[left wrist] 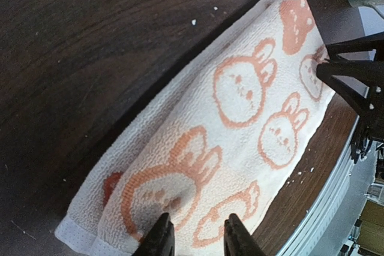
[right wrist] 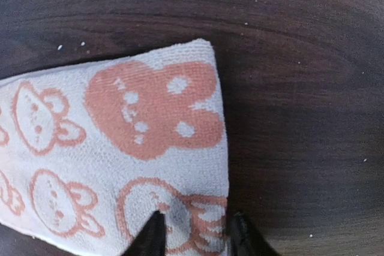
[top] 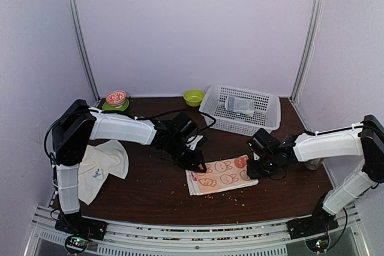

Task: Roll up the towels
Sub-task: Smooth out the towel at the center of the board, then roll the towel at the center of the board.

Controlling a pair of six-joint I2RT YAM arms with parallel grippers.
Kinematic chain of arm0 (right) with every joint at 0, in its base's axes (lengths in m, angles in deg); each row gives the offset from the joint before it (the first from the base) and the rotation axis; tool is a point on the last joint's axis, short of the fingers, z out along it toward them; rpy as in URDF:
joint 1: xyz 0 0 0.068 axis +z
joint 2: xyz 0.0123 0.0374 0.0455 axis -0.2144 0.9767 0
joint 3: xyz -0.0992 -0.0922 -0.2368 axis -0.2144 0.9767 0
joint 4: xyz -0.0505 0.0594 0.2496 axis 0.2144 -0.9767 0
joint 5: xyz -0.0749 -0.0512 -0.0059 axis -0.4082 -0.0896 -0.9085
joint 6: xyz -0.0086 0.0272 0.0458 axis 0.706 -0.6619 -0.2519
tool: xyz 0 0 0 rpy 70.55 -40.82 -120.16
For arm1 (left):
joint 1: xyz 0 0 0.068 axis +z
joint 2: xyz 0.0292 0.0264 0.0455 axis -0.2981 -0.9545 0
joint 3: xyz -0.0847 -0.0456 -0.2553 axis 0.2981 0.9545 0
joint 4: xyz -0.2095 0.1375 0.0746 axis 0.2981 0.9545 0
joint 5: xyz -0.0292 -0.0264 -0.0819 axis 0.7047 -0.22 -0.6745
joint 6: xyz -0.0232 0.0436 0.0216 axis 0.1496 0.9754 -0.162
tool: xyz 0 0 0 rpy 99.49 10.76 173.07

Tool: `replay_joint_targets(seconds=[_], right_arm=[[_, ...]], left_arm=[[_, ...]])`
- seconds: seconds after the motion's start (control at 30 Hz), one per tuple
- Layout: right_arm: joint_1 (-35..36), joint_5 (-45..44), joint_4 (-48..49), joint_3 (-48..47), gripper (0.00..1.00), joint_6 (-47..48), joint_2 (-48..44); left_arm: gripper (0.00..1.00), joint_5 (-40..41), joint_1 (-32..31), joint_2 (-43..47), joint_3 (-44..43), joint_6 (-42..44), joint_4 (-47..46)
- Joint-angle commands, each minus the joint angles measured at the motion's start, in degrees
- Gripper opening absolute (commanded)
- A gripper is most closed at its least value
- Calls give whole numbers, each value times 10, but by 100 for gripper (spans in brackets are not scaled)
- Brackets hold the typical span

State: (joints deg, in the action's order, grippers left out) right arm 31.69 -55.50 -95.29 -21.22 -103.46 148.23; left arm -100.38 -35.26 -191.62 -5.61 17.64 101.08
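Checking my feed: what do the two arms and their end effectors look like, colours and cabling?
Both match. The left arm and right arm have white link covers between black joint housings, on black bases. A black cable loops off the left arm. The left end effector and right end effector each end in two slim black fingers.

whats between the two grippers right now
The bunny-print towel spans the stretch from the left gripper to the right gripper, clearest in the top external view.

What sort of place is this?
Probably a robot test booth, not a home: plain white walls on a metal frame, two arms bolted to a rail at the table edge, and a towel and basket laid out as props.
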Motion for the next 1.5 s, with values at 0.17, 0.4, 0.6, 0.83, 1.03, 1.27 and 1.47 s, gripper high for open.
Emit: replay_joint_targets(seconds=[0.17,0.4,0.6,0.83,1.03,1.27,1.47], right_arm=[[-69,71,95,70,52,-53,-75],[-124,170,179,93,52,-61,-25],[-128,208,230,102,46,-75,5],[-128,206,223,98,11,-67,18],[-119,150,135,59,0,-33,-31],[-64,75,16,-13,0,-8,-38],[-17,40,-12,-57,0,-17,-8]], left_arm=[[25,43,2,6,21,22,26],[22,82,2,7,37,24,40],[18,103,2,1,49,22,45],[15,104,2,-5,62,21,42],[14,95,2,-6,69,18,31],[13,70,2,-11,75,11,5],[13,61,2,-11,77,12,-1]])
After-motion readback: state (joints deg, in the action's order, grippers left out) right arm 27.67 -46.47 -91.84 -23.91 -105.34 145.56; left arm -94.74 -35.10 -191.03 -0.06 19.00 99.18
